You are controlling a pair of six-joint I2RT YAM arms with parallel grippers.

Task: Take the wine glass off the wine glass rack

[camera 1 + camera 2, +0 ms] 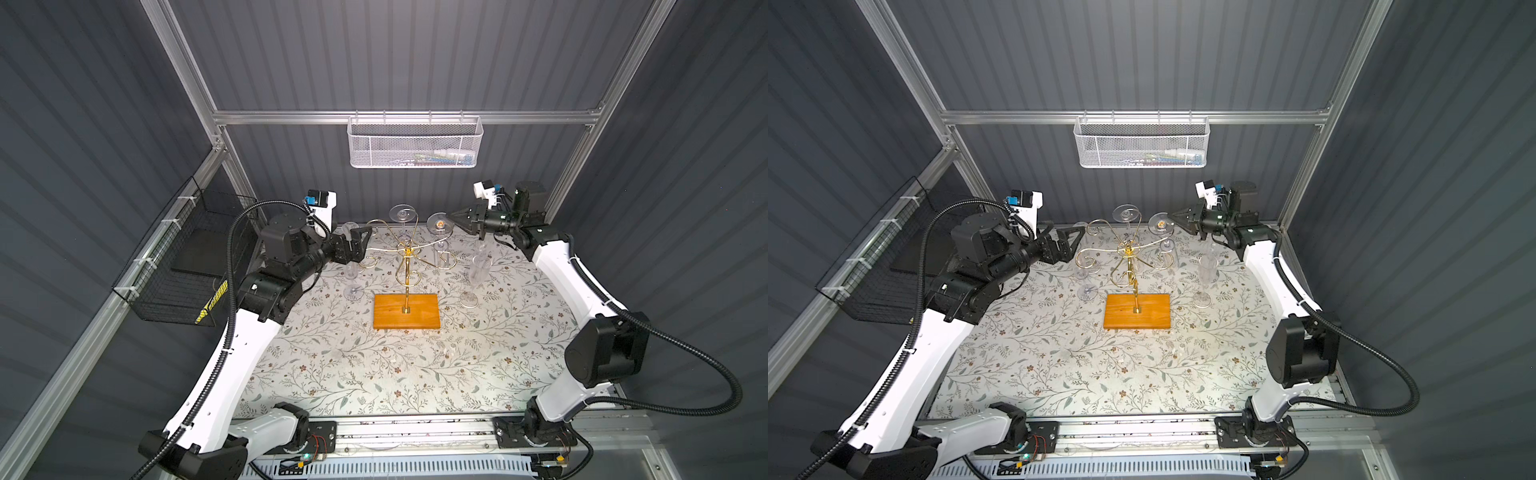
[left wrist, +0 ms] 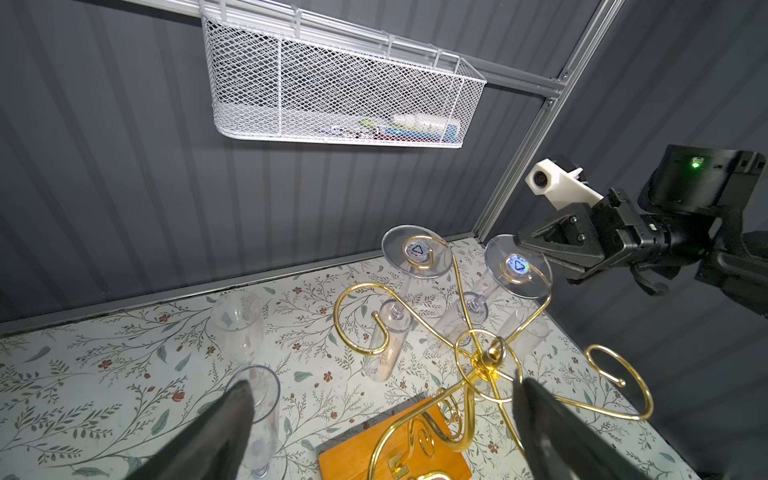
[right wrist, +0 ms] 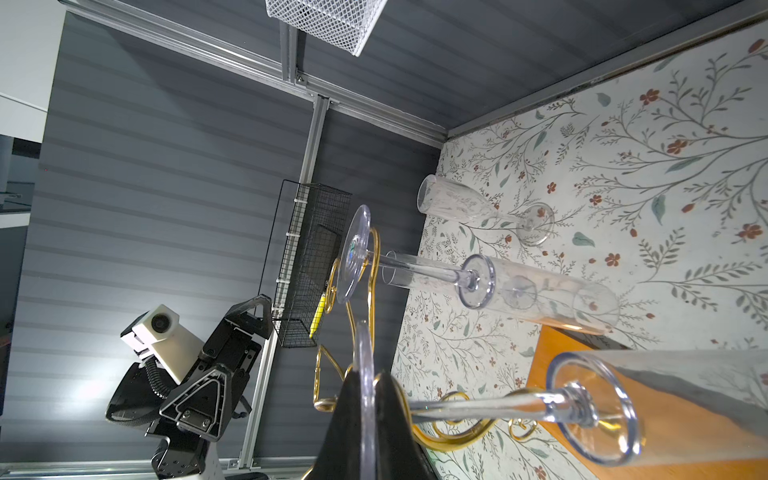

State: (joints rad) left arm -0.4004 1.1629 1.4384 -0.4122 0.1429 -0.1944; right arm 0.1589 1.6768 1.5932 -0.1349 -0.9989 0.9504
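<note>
Hanging wine glass point(image 1: 439, 225) has its foot clamped in right gripper point(image 1: 451, 215).

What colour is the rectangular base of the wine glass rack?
Orange-brown wood. The base shows best in a top view, under the gold wine glass rack.

Wine glass rack point(image 2: 492, 357): gold scroll arms radiate from a central pole above an orange-brown base. A wine glass point(image 2: 518, 267) and a second hanging glass point(image 2: 417, 250) hang inverted, their feet caught in the scrolls. The right gripper point(image 2: 524, 243), tips together, meets the wine glass's foot rim. The left gripper point(image 2: 382, 384) fingers point(image 2: 220, 432) stand wide apart in the foreground. A far flute point(image 2: 239, 328) and a near flute point(image 2: 266, 399) stand upright on the floral cloth point(image 2: 83, 374). A white mesh basket point(image 2: 332, 83) hangs on the rail.
</note>
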